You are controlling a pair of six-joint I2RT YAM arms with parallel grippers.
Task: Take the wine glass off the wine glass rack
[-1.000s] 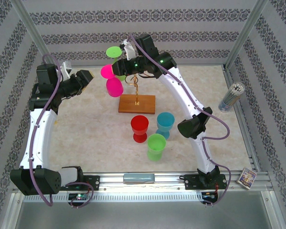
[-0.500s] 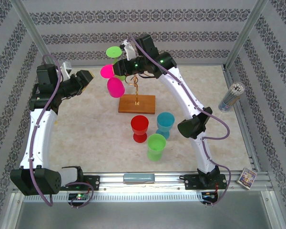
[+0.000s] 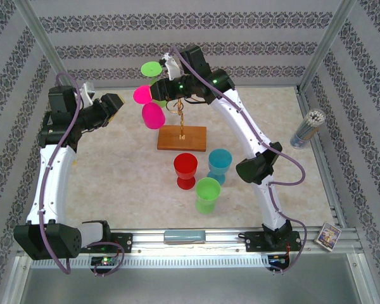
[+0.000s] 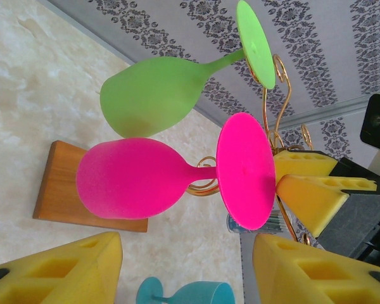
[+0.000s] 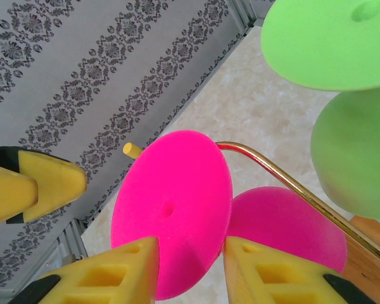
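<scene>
Table (image 3: 114, 171): a marbled top, on which the rack is set between the two arms, toward the far wall.

Rack (image 3: 182, 138): a gold wire stand, fixed upright on a brown wooden base. Two glasses are hung from its curled arms, both on the side turned to the left arm.

Pink glass (image 3: 152, 116): judged to be the one to be taken. It is hung low on the rack by its foot, with the bowl below. Its long axis is carried by the stem, near upright and slightly leaned. The mouth is pointed down at the table and the flat foot is turned up.

Green glass (image 4: 152, 92): hung the same way from a higher arm, just beside the pink one, and not reached for.

Right gripper (image 5: 190, 250): the nearer tool, brought in over the rack and set just above the pink foot. The glass lies ahead of its fingers, along the slanted line of reach. The fingers are seen partly apart, with the foot's rim in the gap. Whether the rim is pinched cannot be told.

Left gripper (image 3: 116, 102): held near the rack on the left, level with the glasses, fingers apart and nothing between them.

Foot (image 5: 171, 212): a flat pink disc, faced toward the right wrist camera.

Wire arm (image 5: 240, 149): passed behind the foot. The coming move is judged to depend on the foot being slid clear of it.
</scene>
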